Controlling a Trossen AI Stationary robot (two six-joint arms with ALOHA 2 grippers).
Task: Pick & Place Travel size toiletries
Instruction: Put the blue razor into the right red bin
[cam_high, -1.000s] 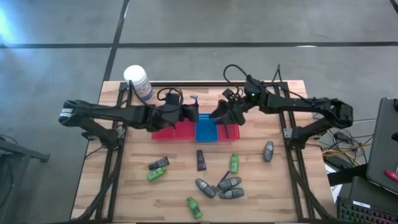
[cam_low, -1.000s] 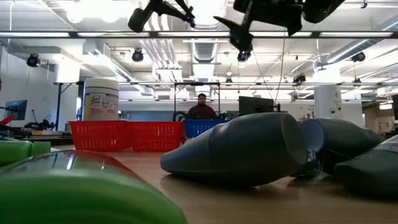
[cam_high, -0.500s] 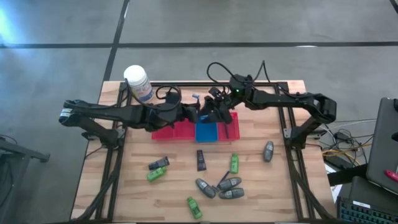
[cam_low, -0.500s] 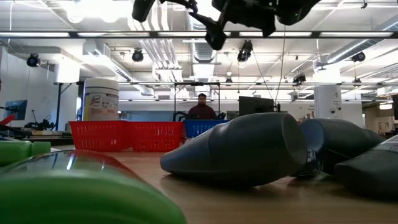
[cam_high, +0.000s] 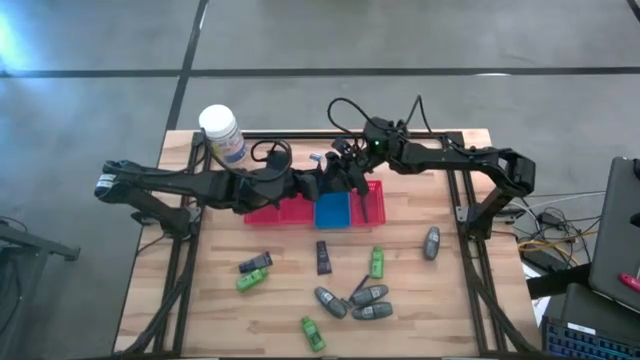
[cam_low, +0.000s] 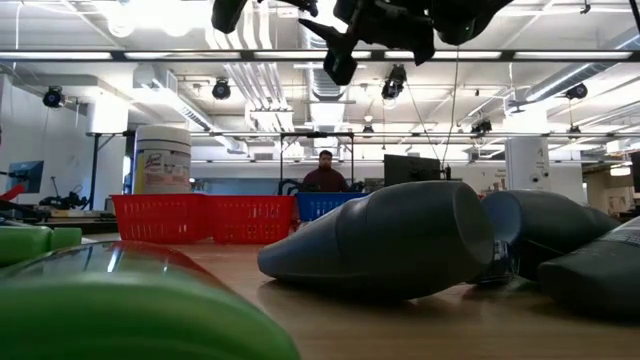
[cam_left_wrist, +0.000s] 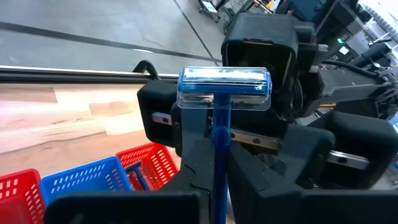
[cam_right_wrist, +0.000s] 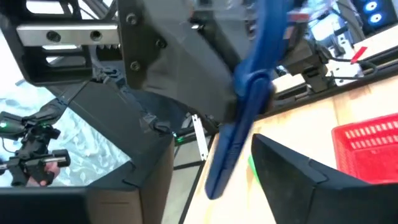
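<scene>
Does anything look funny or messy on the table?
Mostly ordinary: toiletries lie scattered on the table. One oddity: the left gripper holds a blue razor upright in the air, right against the right gripper, above the baskets.

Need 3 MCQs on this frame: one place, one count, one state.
1. Where is the jar?
A) at a table corner, robot's left
B) table middle
C) right edge

2. How many green bottles lie on the table?
A) one
B) three
C) six

3. The left claw is:
A) open, empty
B) shut on a razor
C) shut on a bottle

Key:
1 A, the high view shows it standing at that corner.
2 B, three show in the high view.
3 B, the left wrist view shows the blue handle clamped, head up.
</scene>
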